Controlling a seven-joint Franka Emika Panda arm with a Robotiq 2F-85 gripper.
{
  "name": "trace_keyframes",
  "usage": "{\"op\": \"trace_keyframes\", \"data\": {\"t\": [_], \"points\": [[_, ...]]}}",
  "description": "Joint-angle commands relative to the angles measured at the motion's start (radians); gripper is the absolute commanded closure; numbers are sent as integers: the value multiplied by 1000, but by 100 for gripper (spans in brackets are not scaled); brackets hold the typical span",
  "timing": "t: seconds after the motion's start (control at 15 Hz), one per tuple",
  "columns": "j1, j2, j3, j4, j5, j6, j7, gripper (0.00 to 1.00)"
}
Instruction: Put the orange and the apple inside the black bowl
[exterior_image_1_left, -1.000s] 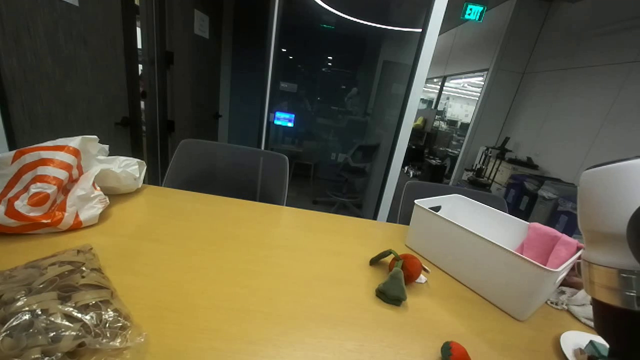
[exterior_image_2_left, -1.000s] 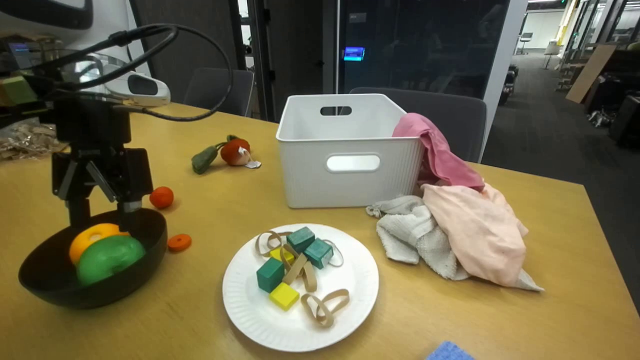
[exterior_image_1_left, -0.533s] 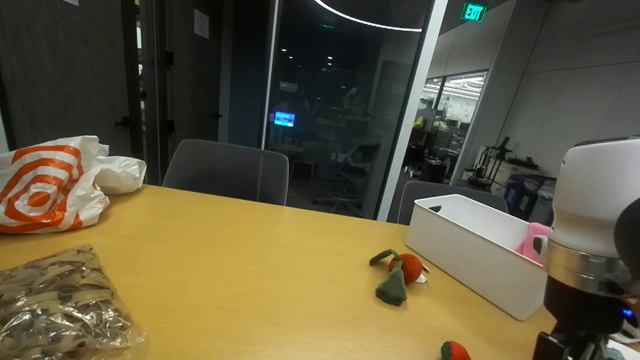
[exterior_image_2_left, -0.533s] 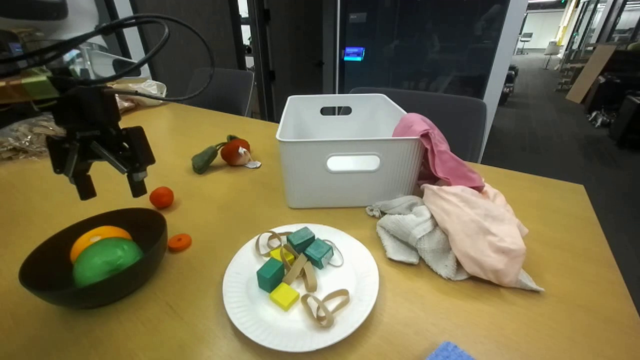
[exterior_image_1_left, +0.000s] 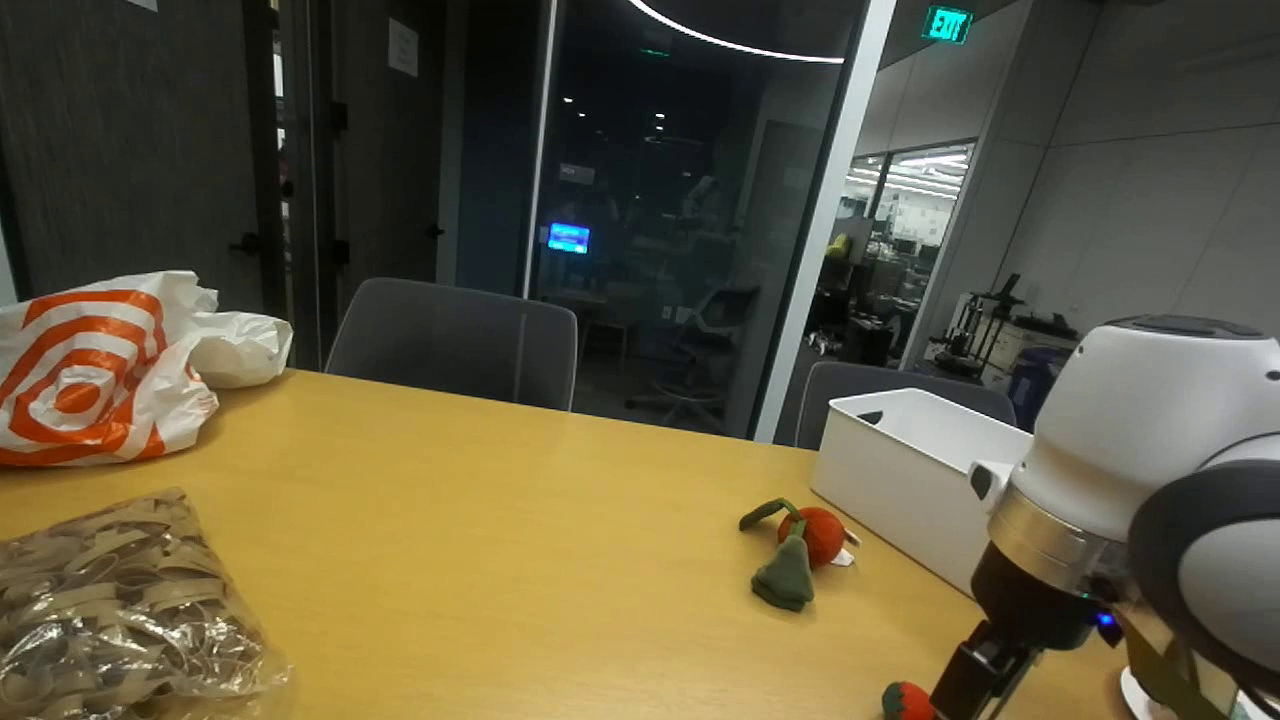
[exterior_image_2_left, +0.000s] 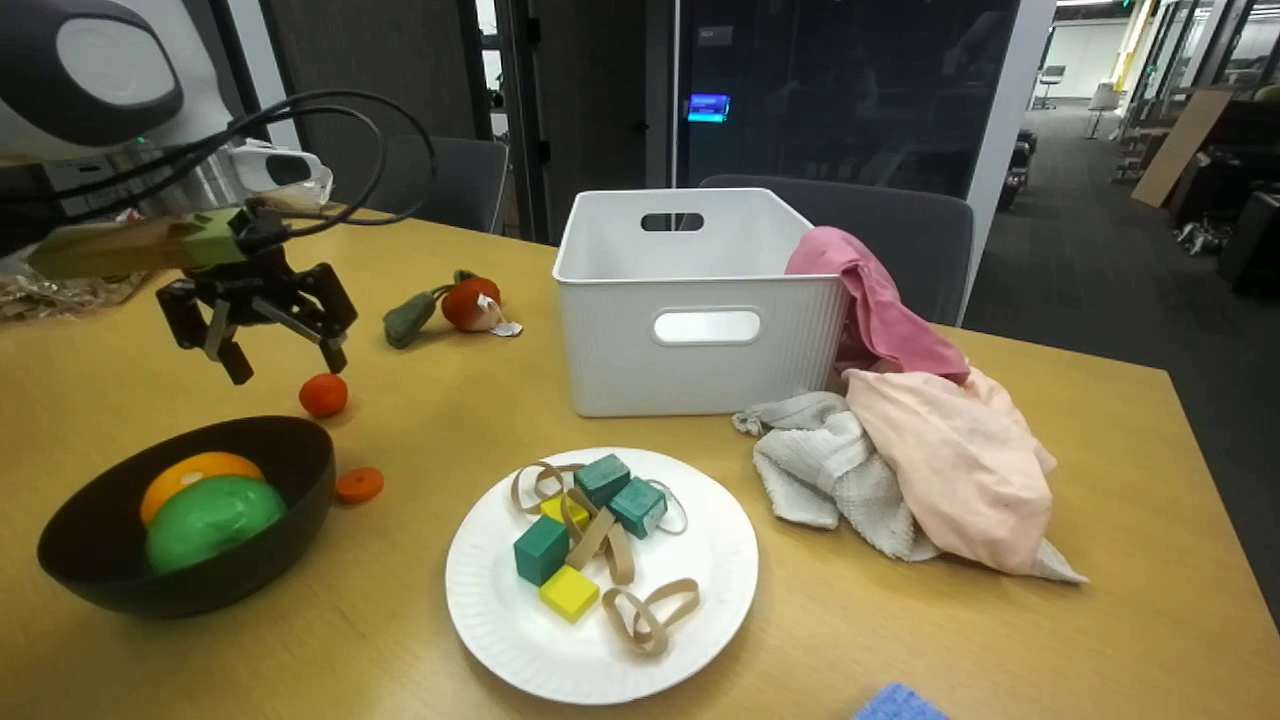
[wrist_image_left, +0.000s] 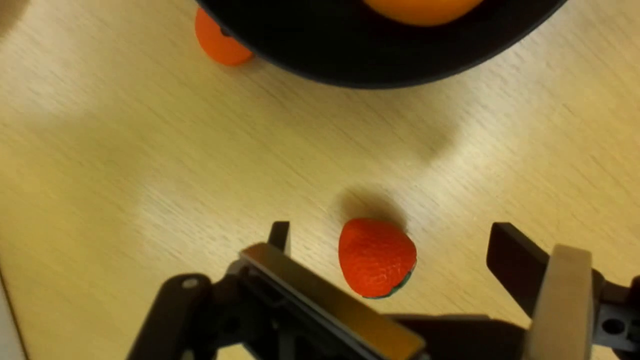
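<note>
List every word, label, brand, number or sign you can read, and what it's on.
"EXIT" on the green sign.
White bag: orange bullseye logo, likely Target; no words visible.
Too small or blurred to read: blue screen, door papers, grey plaque.

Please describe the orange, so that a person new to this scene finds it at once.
On the table, find the black bowl. Inside lie two fruits, and in an exterior view the green fruit partly hides the orange. Its yellow-orange skin sets it apart.
</note>
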Motion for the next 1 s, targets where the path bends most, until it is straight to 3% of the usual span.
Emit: {"op": "trace_keyframes", "data": {"t": [0.0, 0.6, 0.67, 0.73, 0.8, 0.87, 0.93], "points": [[2, 90, -33, 41, 48, 83, -110, 0], [0, 203, -35, 79, 231, 131, -316, 0], [-2, 209, -32, 80, 247, 131, -334, 24], [-4, 215, -30, 81, 260, 126, -352, 29], [-7, 218, -29, 82, 272, 124, -367, 47], [-10, 219, -28, 83, 280, 124, -376, 50], [-12, 222, -28, 85, 293, 121, -386, 69]]}}
